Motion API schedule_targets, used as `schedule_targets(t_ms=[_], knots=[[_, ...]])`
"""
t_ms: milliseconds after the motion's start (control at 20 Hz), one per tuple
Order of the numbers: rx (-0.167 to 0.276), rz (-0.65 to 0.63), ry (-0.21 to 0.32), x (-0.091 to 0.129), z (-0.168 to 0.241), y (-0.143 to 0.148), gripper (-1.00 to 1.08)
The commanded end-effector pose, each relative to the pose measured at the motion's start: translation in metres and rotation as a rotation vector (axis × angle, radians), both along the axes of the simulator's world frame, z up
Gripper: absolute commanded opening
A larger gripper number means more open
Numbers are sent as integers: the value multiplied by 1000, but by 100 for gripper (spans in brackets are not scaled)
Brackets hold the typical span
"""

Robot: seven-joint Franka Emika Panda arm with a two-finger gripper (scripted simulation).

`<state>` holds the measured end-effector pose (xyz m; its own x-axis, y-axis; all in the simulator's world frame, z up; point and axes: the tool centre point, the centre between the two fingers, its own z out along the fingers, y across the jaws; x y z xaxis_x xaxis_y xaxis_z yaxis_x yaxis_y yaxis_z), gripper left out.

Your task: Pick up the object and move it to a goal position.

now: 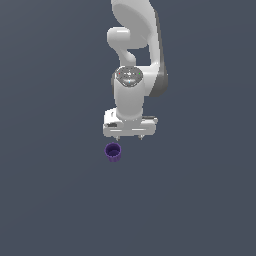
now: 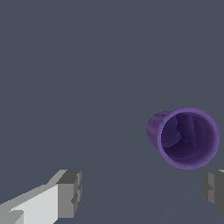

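In the wrist view, two grey fingers (image 2: 70,192) were seen spread wide apart, with nothing held between them. The cup (image 2: 183,138) was seen beyond them, hollow top open to the camera, closer to one finger than the other and touched by neither. In the exterior view, the cup (image 1: 113,152) was found upright on the dark worktop (image 1: 50,200), just below the gripper (image 1: 129,137) and towards the exterior view's left of its middle. The white arm (image 1: 132,50) was observed behind.
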<state>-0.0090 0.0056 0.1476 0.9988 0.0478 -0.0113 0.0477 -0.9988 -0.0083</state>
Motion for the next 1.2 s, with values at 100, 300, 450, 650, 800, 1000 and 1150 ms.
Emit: schedule_targets(t_ms=[100,300,450,650,800,1000,1150], knots=[[1,-3,-2,0,1,-1,28],[9,-18,-13,2,5,-3,28],[10,-18,-14,2,7,-3,28],[9,-30,-13,3,1,-6,28],[6,-53,-13,7,-8,-12,28],[1,-98,-12,12,-27,-25,28],[-3,-125,-11,15,-39,-33,28]])
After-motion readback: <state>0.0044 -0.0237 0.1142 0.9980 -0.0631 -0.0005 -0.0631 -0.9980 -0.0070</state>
